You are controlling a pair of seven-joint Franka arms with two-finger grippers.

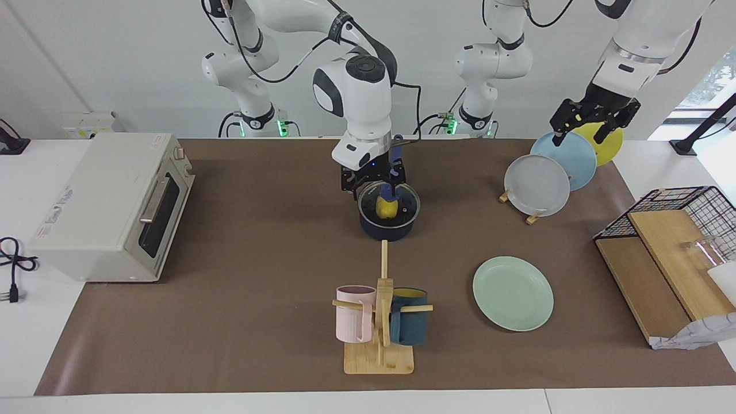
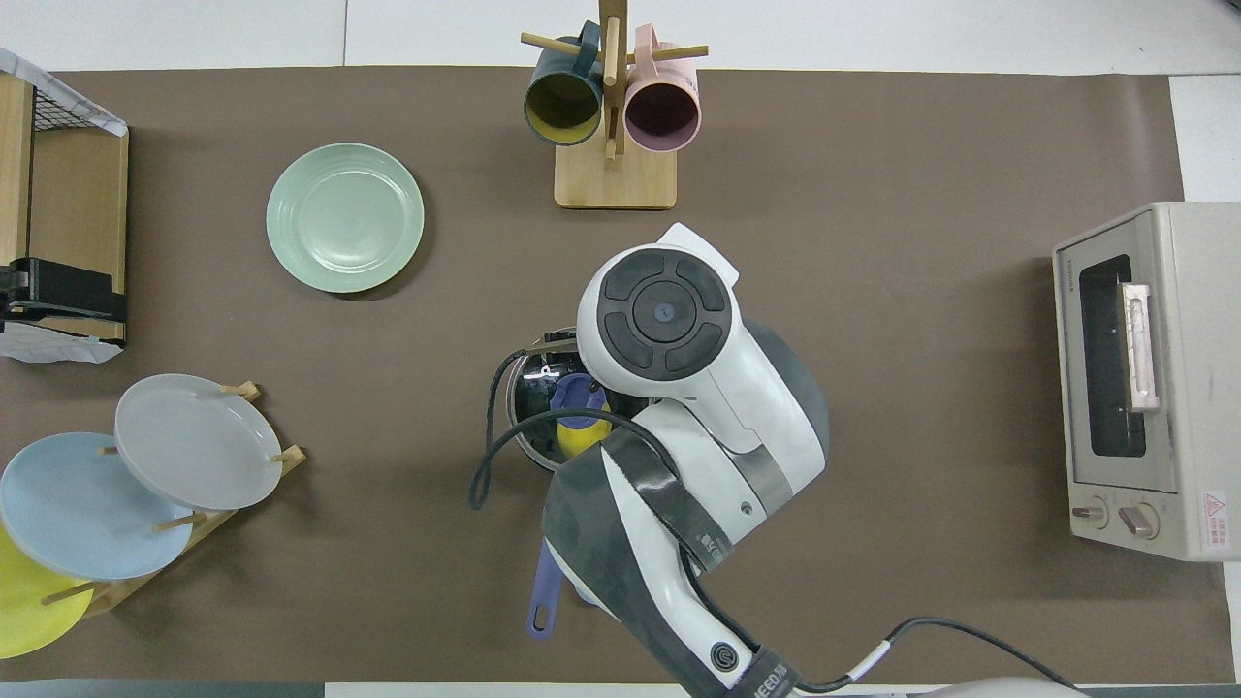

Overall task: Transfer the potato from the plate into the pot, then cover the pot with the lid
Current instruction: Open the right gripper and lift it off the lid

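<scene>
A: What are you looking at, biggest things first?

B: You have a white table against a plain white wall, most of it under a brown mat. At the right arm's end sits a cream toaster oven, door shut. At the left arm's end you see a wire basket with wooden boards, and nearer the robots a rack of upright plates in grey, blue and yellow.

A: And the task's things?

B: The plate lies bare on the mat, beside a wooden mug tree carrying a pink and a dark teal mug. The pot stands mid-mat, nearer the robots than the mug tree, its blue handle pointing toward the robots. The potato is inside it, and the lid sits on the rim.

A: The claws?

B: Your right gripper is straight over the pot, fingers open at the lid's blue knob. Your left gripper waits high up near the plate rack, fingers spread apart with nothing between them.
</scene>
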